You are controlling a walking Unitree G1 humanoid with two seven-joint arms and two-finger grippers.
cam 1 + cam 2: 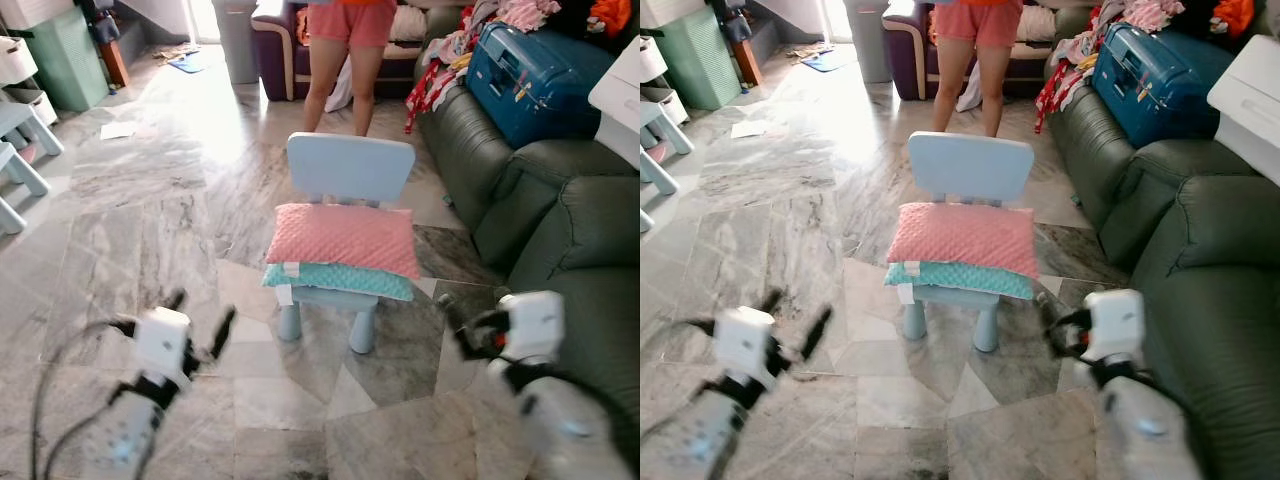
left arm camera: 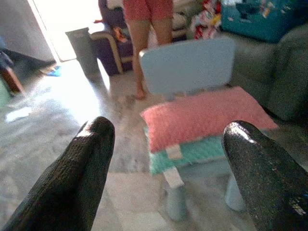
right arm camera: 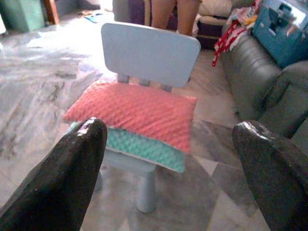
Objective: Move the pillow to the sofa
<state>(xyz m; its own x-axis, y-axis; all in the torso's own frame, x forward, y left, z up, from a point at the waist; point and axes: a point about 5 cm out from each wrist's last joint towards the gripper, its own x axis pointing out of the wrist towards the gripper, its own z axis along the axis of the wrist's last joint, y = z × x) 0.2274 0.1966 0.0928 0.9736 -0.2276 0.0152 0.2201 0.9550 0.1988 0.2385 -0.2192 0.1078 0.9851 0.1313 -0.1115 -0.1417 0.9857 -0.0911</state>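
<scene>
Both hands sit closest to the cam, low in the head view. Left hand (image 1: 200,322) is at approx 7 o'clock over the marble floor (image 1: 130,230), fingers spread wide w/ nothing between them. Right hand (image 1: 1055,325) is at approx 5 o'clock, right next to the sofa's front edge; wrist view shows its fingers (image 3: 67,178) wide apart too, nothing held.

Straight ahead at 12 o'clock, apart from both hands, is a small light-blue kids chair (image 1: 350,167). Pink pillow (image 1: 345,238) lies flat on the seat, stacked on a teal pillow (image 1: 340,281) w/ a white tag hanging off its front-left corner. Pink one overhangs the seat on both sides and touches the base of the backrest.

Dark green leather sofa (image 1: 560,240) runs along the right, approx 2-3 o'clock, just beside the chair. Blue suitcase (image 1: 535,80) sits on its far end w/ a heap of clothes (image 1: 450,60) around it.

Behind the chair at 12 a person (image 1: 345,50) in coral shorts stands barefoot, legs visible. Purple armchair (image 1: 910,45) behind them, green cabinet (image 1: 60,55) at approx 10 o'clock, sheet of paper (image 1: 118,129) on the floor near it.
</scene>
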